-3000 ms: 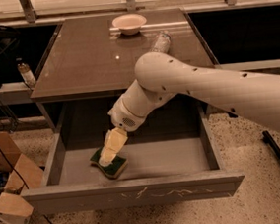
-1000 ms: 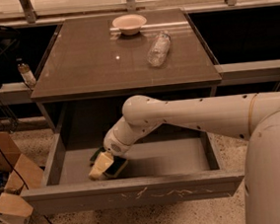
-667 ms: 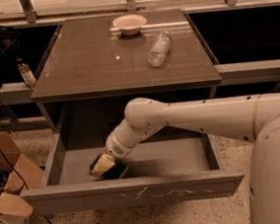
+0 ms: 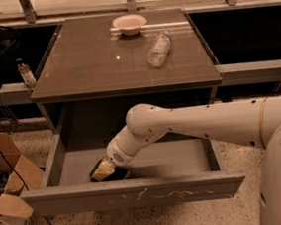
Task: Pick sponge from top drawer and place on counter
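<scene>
The top drawer (image 4: 133, 194) is pulled out below the counter (image 4: 96, 64). My gripper (image 4: 103, 170) is low inside the drawer at its front left, reaching down from the right. It rests on the sponge (image 4: 119, 176), of which only a dark edge shows beside and under the gripper. The rest of the sponge is hidden by the gripper and the drawer's front panel.
A white bowl (image 4: 129, 23) and a clear plastic bottle (image 4: 158, 48) lying on its side are at the back of the counter. A cardboard box (image 4: 9, 197) and cables lie on the floor at the left. A small bottle (image 4: 26, 74) stands on a left ledge.
My gripper has come down from above the sponge onto it and moved a little towards the drawer's front left. The sponge is now mostly covered.
</scene>
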Robot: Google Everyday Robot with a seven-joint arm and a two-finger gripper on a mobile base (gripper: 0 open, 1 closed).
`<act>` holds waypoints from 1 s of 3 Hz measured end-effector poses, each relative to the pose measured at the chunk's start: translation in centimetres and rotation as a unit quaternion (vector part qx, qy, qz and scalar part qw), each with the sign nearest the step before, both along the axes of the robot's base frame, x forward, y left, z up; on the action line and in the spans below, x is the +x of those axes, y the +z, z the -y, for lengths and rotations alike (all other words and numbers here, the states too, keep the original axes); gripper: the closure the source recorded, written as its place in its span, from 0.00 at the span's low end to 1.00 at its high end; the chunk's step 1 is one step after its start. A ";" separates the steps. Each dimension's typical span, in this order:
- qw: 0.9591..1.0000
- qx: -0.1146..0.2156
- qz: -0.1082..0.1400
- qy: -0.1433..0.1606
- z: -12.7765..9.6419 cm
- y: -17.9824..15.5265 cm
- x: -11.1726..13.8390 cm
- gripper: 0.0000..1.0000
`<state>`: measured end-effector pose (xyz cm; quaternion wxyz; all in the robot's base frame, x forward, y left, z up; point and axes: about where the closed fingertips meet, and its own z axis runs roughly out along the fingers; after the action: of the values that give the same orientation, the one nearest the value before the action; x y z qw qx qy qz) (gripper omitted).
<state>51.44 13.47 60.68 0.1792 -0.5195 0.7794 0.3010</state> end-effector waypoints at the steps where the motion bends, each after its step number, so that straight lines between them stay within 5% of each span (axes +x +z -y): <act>1: 1.000 0.022 0.014 -0.002 0.2 2.8 0.0 1.00; 2: 0.997 0.041 0.058 -0.013 2.0 8.0 1.3 1.00; 3: 0.988 0.068 0.133 -0.023 5.2 16.4 3.5 1.00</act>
<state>54.95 8.23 77.09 0.3236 -0.5233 0.7380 0.2771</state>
